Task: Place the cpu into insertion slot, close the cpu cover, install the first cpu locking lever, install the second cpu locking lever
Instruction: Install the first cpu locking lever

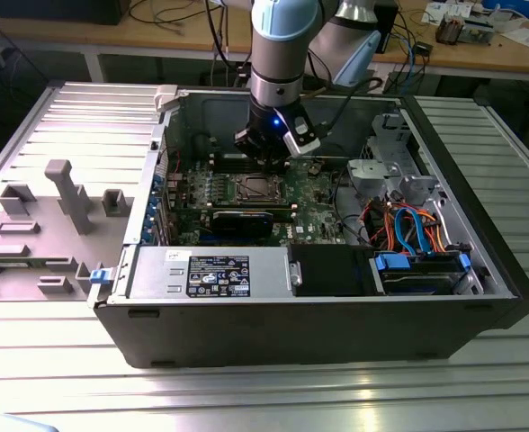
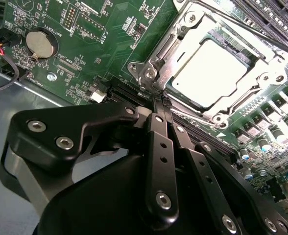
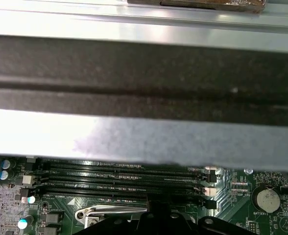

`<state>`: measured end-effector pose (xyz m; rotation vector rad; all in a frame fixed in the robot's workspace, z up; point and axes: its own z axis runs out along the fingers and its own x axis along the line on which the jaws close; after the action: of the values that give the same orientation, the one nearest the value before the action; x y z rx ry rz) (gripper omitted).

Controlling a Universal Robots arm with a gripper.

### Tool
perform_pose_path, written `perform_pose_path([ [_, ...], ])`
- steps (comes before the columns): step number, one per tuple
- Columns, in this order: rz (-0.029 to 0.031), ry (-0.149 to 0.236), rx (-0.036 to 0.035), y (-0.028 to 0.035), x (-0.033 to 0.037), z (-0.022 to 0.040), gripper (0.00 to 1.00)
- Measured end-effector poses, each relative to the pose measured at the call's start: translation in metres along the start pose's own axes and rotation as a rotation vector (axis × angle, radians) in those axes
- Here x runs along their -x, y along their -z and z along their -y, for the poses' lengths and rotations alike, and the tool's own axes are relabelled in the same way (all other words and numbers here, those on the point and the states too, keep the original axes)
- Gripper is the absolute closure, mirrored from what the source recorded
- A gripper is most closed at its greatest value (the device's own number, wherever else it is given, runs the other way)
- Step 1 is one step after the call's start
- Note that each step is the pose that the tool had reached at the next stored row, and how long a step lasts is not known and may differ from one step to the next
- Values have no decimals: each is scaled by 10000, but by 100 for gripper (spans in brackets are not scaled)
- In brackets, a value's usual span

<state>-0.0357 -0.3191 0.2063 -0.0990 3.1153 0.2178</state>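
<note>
Hand: black metal hand [image 2: 162, 102], fingers pressed together, tips at the socket's corner.
Socket: square silver-rimmed insertion slot [image 2: 180, 41] holds the flat silver-grey cpu [image 2: 212, 73].
Cover: thin silver cpu cover [image 2: 261, 66] lies down around it.

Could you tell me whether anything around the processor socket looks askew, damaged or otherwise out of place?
Nothing stands out. In the second wrist view the cpu lies flat and square in the insertion slot, with the cpu cover down around it. The gripper, fingers together, sits at the socket's edge.
</note>
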Motion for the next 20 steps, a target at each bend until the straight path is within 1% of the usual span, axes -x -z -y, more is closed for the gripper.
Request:
perform_pose_path([
  [4, -1, -1, -7, -2, 8, -4, 89],
  [7, 3, 0, -14, -2, -9, -7, 89],
  [11, 2, 1, -21, -1, -12, -8, 89],
  [13, 2, 0, -39, -2, -11, -12, 89],
  [14, 2, 1, -59, -3, -11, -12, 89],
  [15, -2, 1, -119, -6, -11, -12, 89],
  [16, -6, 1, -163, -8, -11, -12, 89],
  [18, -11, 4, -229, -13, -10, -12, 89],
  [20, -14, 3, -266, -19, -11, -16, 89],
])
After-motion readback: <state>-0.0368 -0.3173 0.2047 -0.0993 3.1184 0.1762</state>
